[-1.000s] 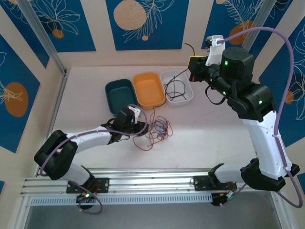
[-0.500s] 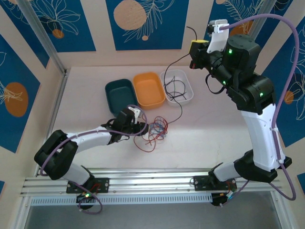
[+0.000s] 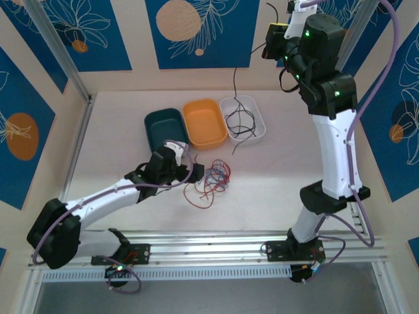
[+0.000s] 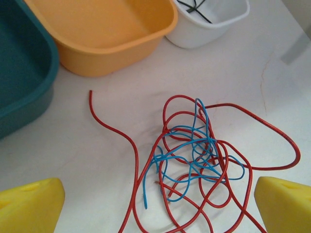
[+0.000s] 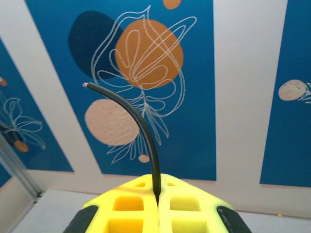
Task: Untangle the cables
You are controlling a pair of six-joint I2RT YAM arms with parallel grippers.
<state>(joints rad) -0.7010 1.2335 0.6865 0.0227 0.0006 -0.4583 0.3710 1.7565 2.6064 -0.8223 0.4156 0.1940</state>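
**Top external view: two hands, three trays, one knot of cables**

Top external view shows three trays in a row at the back of the worktop (image 3: 281, 170): one teal tray (image 3: 163, 131), one orange tray (image 3: 204, 124) and one white tray (image 3: 260, 124), each just beside the next.

The cables lie in two places. A red and blue tangle (image 3: 213, 180) sits loose on the worktop in front of the orange tray, apart from it. In the left wrist view the tangle (image 4: 194, 150) reads as one blue strand knotted through several red loops (how many separate red strands, I cannot tell). One red end trails off to the left towards the teal tray. More thin black strands lie in the white tray, too fine and overlapped to count.

The left hand (image 3: 190, 167) hovers low just left of the tangle. Its jaws are spread wide and grip nothing. In its own camera the left hand (image 4: 155, 213) frames the red and blue loops, with one yellow finger in each bottom corner.

The right hand (image 3: 272, 40) is raised high over the back of the worktop, near the blue patterned wall. In the right wrist view the right hand (image 5: 158, 194) has its yellow pads pressed together on one black cable (image 5: 146, 131). The short free end of that cable arcs up and to the left. From above, the cable hangs from the hand down into the white tray.
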